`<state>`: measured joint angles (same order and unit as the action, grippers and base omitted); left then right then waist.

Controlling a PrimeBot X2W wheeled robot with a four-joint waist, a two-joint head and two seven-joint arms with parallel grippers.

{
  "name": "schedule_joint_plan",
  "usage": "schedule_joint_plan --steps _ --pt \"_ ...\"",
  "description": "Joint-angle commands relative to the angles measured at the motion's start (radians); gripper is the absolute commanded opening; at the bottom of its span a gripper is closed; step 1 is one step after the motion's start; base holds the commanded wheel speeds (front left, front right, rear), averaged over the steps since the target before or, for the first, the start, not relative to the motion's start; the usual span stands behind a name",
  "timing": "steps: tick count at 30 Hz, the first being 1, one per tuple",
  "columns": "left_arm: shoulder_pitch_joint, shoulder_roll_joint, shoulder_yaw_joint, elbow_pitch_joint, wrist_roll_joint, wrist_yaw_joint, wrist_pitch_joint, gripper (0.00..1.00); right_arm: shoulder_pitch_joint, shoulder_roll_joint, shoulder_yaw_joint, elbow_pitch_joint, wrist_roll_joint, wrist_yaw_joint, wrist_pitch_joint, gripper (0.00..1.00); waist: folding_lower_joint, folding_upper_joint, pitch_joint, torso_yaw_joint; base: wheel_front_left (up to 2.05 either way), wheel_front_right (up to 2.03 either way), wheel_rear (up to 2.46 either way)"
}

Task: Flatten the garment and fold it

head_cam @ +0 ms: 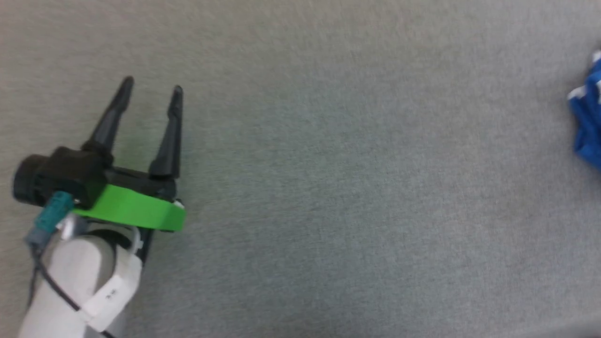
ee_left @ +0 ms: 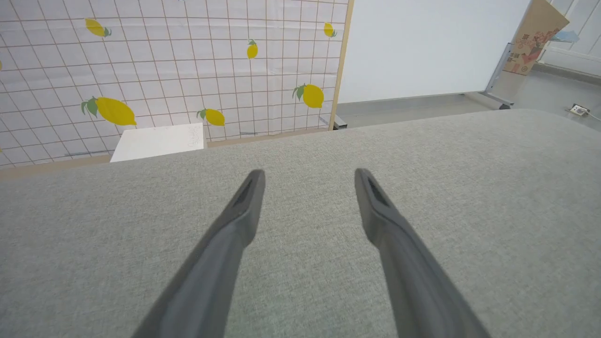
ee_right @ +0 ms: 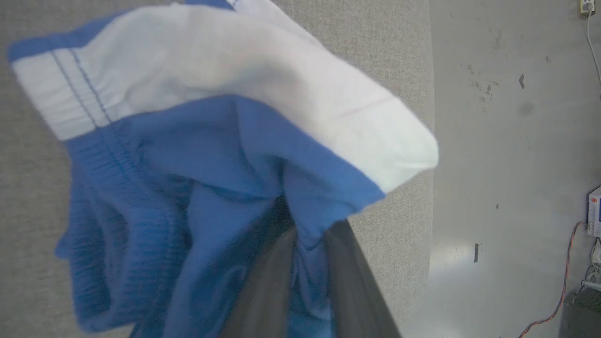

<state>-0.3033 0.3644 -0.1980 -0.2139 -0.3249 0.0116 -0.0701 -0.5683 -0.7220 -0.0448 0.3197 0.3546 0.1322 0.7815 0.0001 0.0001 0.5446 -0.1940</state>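
From the head view, the left gripper (head_cam: 152,84) sits low on the left above the grey pad (head_cam: 352,188). Its two dark fingers are spread apart with nothing between them. The shorts (head_cam: 589,122) are far off at the right edge, well apart from that gripper. They show as a bunched blue lump with bits of white, partly cut off by the frame.

From the left wrist view, the fingers (ee_left: 235,234) splay wide over bare pad. Beyond the pad's far edge stand a lemon-print screen (ee_left: 164,61), a white box (ee_left: 159,141) and a white board (ee_left: 422,47). A cardboard sheet (ee_left: 535,37) leans at the top right.

From the right wrist view, the right gripper (ee_right: 307,239) is pinched on a fold of blue cloth, and its fingertips are buried in the fabric. The shorts are crumpled, with the gathered waistband at the left and a white panel (ee_right: 281,80) draped across the top. They lie close to the pad's edge, the white corner reaching out past it. Bare floor (ee_right: 507,141) lies beyond the edge, with a red cable (ee_right: 558,300) in the corner.
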Motion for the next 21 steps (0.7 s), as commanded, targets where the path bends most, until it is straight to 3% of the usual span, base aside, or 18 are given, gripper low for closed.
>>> schedule_joint_plan --steps 1,8,9,10,16,21 --pt "-0.012 0.019 0.009 -0.022 0.018 0.008 0.014 1.00 -0.025 -0.003 -0.020 0.014 -0.010 -0.002 -0.023 0.00 -0.0001 -0.0001 0.136 -0.096 0.00 0.00 0.00" --pt "0.001 0.075 0.043 -0.127 0.029 0.025 0.084 1.00 -0.108 0.037 -0.100 0.099 -0.077 -0.002 -0.125 0.00 -0.0001 -0.0001 0.205 -0.122 0.00 0.00 0.00" --pt "0.004 0.080 0.047 -0.138 0.028 0.027 0.090 1.00 -0.116 0.044 -0.112 0.116 -0.093 -0.002 -0.136 0.24 -0.0001 -0.0001 0.208 -0.125 0.00 0.00 0.00" --pt "0.009 0.086 0.050 -0.147 0.029 0.029 0.098 1.00 -0.123 0.050 -0.126 0.131 -0.112 -0.002 -0.148 1.00 -0.0001 -0.0001 0.211 -0.127 0.00 0.00 0.00" --pt "0.024 0.102 0.062 -0.176 0.027 0.038 0.119 1.00 -0.171 0.085 -0.199 0.179 -0.183 -0.002 -0.233 1.00 -0.0001 -0.0001 0.212 -0.134 0.00 0.00 0.00" --pt "0.031 0.094 0.061 -0.167 0.020 0.044 0.109 1.00 -0.220 0.094 -0.207 0.172 -0.170 -0.002 -0.303 1.00 -0.0001 -0.0001 0.179 -0.129 0.00 0.00 0.00"
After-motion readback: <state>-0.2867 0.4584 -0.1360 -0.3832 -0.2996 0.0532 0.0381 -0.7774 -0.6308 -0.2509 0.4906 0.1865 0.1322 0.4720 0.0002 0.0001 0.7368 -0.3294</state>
